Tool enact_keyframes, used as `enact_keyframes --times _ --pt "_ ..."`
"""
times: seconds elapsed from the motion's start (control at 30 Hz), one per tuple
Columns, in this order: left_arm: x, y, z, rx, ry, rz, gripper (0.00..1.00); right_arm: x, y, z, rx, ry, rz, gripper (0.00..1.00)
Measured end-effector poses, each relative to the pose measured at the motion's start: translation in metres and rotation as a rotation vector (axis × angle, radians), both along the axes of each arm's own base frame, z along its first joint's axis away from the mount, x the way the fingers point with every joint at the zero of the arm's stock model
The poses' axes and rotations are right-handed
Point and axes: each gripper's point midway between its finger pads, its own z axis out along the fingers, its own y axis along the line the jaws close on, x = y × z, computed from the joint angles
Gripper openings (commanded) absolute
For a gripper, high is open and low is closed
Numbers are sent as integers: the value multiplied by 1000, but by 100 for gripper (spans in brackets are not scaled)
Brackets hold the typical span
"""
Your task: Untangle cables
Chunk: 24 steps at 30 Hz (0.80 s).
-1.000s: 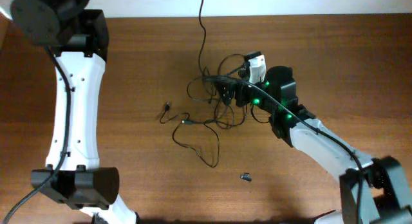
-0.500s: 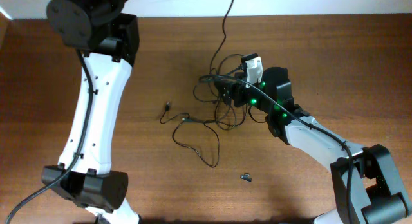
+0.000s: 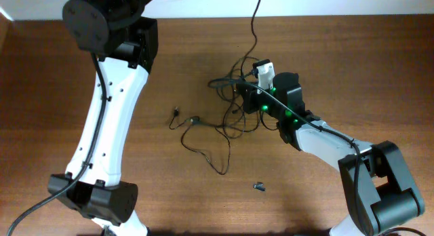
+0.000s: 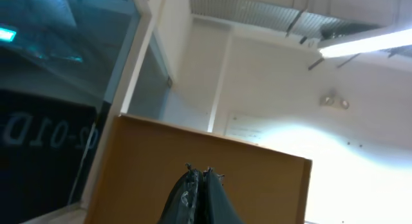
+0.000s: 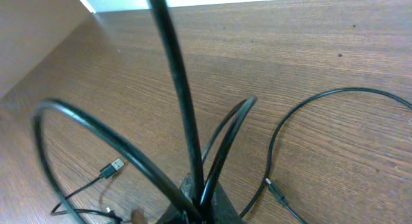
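The cables lie as a black tangle on the wooden table, loose ends trailing left and toward me. My right gripper sits in the tangle's upper part. In the right wrist view it is shut on the cables, and several strands run between its fingers. One strand rises in a slack curve from the tangle out of the overhead view's top edge. My left gripper is raised off the table, pointing up at the ceiling with its fingers pressed together. The strand itself is hidden in that view.
A small dark stubby piece lies alone near the front. A USB plug and another connector rest on the wood beside the right gripper. The left arm's white link spans the table's left side.
My right gripper has shut on the cables in the tangle. The left arm swung right, carrying the rising strand rightward with it.
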Motion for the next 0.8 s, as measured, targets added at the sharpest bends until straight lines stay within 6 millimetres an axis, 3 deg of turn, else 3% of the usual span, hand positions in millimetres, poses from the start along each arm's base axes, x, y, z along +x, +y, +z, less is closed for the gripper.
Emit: enact_keyframes --times 0.1,0.13,0.17,0.27,0.37,0.47,0.5,0.67,0.7,0.8 --pt "27 -7 -17 71 98 69 0 2 1 4 6 -16 0 4" --pt "28 -8 -17 76 95 77 0 2 1 5 9 -23 0 4" --pt "50 -13 -37 141 187 129 0 3 1 6 10 -27 0 4" --pt "87 -14 -79 259 314 256 0 4 1 8 13 -33 -1 4" --pt "123 3 -125 373 442 435 0 6 -4 7 14 -32 -10 4" --pt "154 43 -179 491 610 642 0 13 -20 8 22 -30 -33 4" --pt "160 57 -188 510 644 693 0 15 -26 8 28 -26 -35 4" --pt "170 146 -251 646 889 916 0 22 -82 15 127 3 -5 4" --pt "171 167 -260 658 932 967 0 21 -92 13 140 26 -4 4" --pt "170 202 -271 672 992 1052 0 16 -118 2 169 108 -26 4"
